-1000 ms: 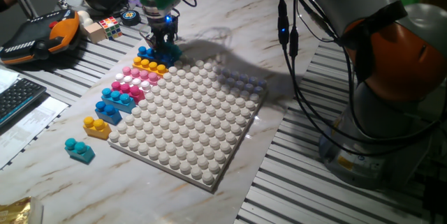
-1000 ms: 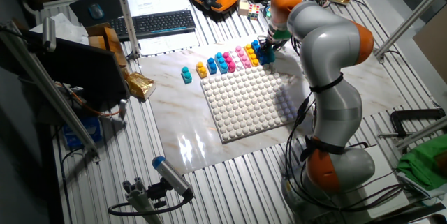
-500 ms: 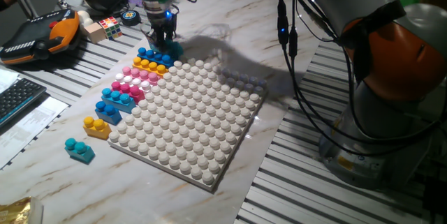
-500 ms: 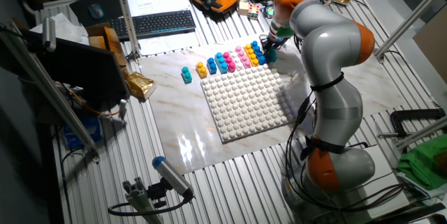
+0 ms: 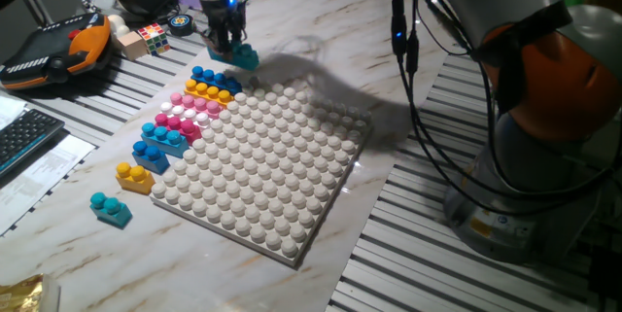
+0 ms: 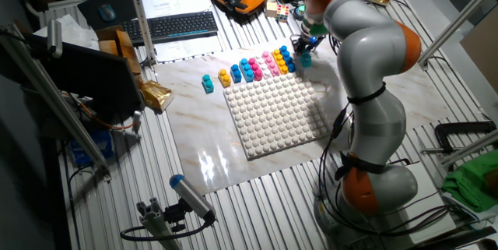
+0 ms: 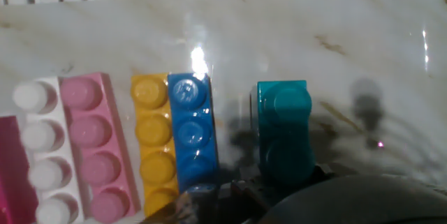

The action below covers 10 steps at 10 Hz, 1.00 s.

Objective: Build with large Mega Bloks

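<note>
Hand view showed the claw (image 7: 279,182) clenched on a glossy teal Mega Blok (image 7: 283,130), four round studs long, its long axis running away from the camera, lifted above the polished marble tabletop (image 7: 349,35). Beside it lay blue (image 7: 190,133), yellow (image 7: 151,140) and pink (image 7: 91,147) studded bricks, parallel, at the white baseplate (image 5: 262,156) edge.

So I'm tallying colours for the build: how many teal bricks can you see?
2. One teal brick is clamped in the gripper, lifted just beyond the far corner of the baseplate. The other lies alone on the table at the near end of the brick row. Others may be hidden.
</note>
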Tool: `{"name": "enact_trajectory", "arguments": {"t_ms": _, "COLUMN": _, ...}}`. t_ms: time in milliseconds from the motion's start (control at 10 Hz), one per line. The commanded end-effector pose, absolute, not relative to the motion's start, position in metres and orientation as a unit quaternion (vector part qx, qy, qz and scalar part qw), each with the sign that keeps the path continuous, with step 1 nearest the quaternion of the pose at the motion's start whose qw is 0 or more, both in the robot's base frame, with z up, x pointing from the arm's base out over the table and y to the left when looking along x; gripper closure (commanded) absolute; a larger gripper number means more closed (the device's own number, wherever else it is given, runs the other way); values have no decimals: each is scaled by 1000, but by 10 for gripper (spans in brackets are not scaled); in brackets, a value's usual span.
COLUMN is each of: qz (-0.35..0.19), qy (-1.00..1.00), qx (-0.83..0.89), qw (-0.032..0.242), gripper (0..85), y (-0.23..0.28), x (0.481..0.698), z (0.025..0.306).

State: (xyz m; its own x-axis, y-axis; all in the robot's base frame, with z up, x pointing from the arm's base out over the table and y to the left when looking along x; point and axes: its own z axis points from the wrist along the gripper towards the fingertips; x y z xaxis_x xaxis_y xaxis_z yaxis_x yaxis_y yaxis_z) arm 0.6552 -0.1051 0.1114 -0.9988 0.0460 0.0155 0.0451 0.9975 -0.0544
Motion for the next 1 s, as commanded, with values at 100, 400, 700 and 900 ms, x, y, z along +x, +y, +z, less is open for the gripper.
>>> {"name": "enact_trajectory", "arguments": {"t_ms": 100, "qz": 28, "qy": -999, "qx": -26, "qw": 12, "gripper": 843, "y": -95, "x": 630, "z": 164}}
{"name": "enact_trajectory", "arguments": {"t_ms": 400, "qz": 32, "qy": -999, "qx": -42, "qw": 15, "gripper": 843, "y": -80, "x": 599, "z": 167}}
{"name": "enact_trajectory", "arguments": {"t_ms": 700, "qz": 40, "qy": -998, "qx": -50, "qw": 10, "gripper": 843, "y": -67, "x": 580, "z": 156}}
{"name": "enact_trajectory", "arguments": {"t_ms": 900, "qz": 38, "qy": -998, "qx": -46, "qw": 13, "gripper": 843, "y": -69, "x": 580, "z": 156}}
